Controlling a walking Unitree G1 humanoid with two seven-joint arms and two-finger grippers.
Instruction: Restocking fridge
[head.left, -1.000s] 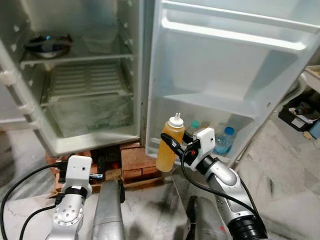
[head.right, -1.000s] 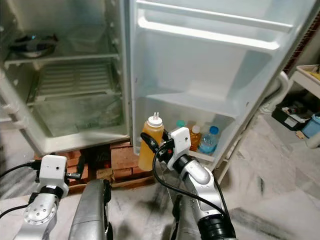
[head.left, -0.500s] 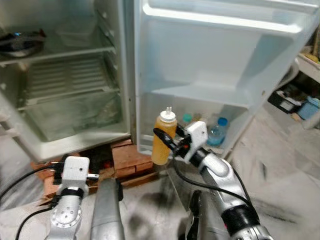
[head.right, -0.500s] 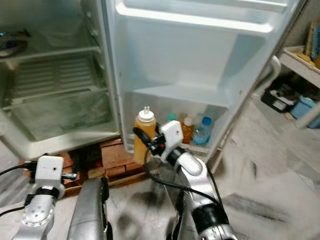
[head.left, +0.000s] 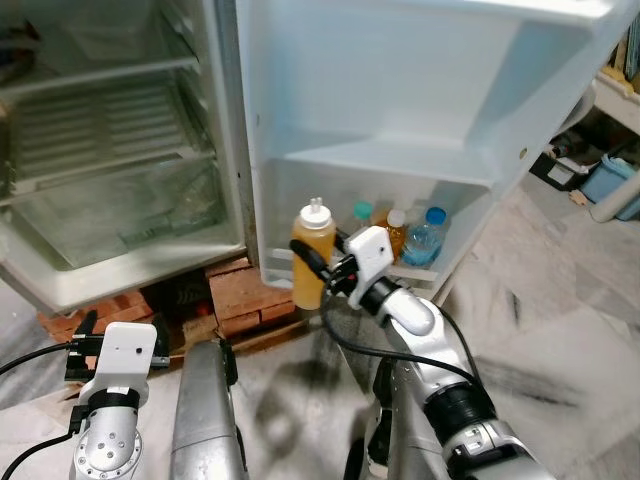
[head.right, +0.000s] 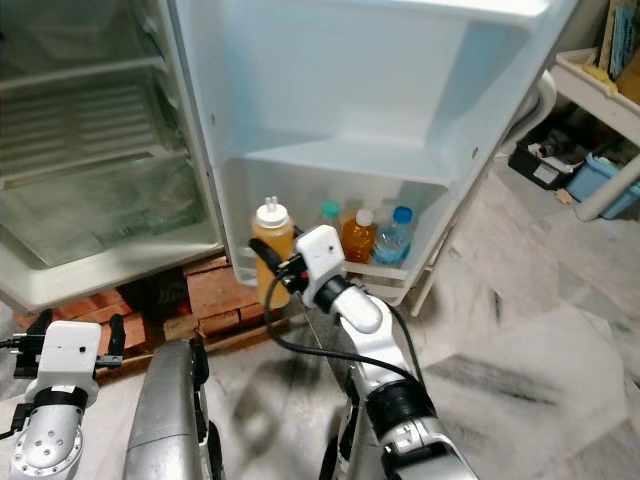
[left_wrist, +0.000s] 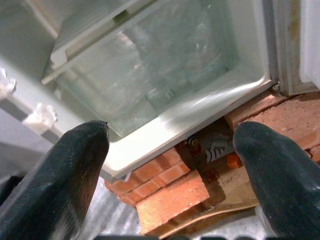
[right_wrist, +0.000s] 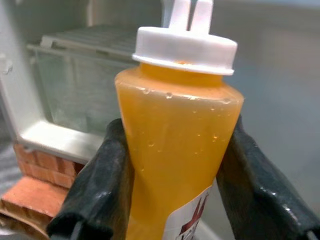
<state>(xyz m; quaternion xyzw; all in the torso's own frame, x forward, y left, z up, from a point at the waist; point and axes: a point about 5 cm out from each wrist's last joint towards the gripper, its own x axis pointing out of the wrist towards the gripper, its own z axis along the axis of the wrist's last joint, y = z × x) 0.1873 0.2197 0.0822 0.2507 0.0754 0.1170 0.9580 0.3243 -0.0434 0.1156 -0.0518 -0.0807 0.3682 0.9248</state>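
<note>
While the right gripper (head.left: 312, 268) is clamping its fingers round the upright orange sauce bottle (head.left: 312, 253), the bottle is standing nozzle-up just outside the door's bottom shelf (head.right: 400, 277), left of the bottles (head.right: 362, 235) there; the left gripper (left_wrist: 170, 150) is hanging spread wide and empty, well apart near the bricks (left_wrist: 172, 192).

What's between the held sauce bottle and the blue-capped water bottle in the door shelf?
In the right eye view, two bottles stand between the sauce bottle and the water bottle: a teal-capped bottle and an orange drink bottle.
</note>
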